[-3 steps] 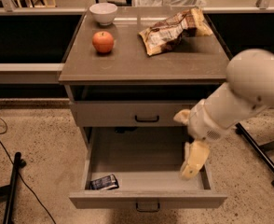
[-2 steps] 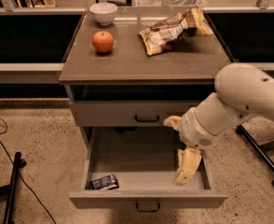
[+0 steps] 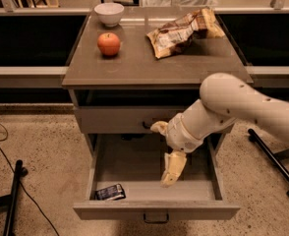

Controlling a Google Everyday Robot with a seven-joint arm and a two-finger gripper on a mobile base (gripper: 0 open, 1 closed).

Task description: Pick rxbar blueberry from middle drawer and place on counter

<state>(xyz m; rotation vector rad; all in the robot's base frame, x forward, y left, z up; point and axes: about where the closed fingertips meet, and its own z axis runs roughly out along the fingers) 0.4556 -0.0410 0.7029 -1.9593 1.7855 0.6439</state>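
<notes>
The rxbar blueberry [image 3: 110,191], a small dark blue bar with white print, lies flat in the front left corner of the open middle drawer [image 3: 134,163]. My gripper [image 3: 165,149] hangs over the drawer's middle right part, to the right of the bar and apart from it. Its fingers [image 3: 173,168] are spread open and hold nothing. The counter [image 3: 144,63] is the grey-brown top slab above the drawers.
On the counter stand a red apple [image 3: 108,44], a white bowl [image 3: 109,13] at the back left and a tan-and-brown snack bag [image 3: 181,31] at the back right. The top drawer [image 3: 115,119] is shut. Black stand legs [image 3: 14,191] and cables lie on the floor at left.
My arm and gripper have moved left, from the drawer's right wall toward its middle. The bar has not moved.
</notes>
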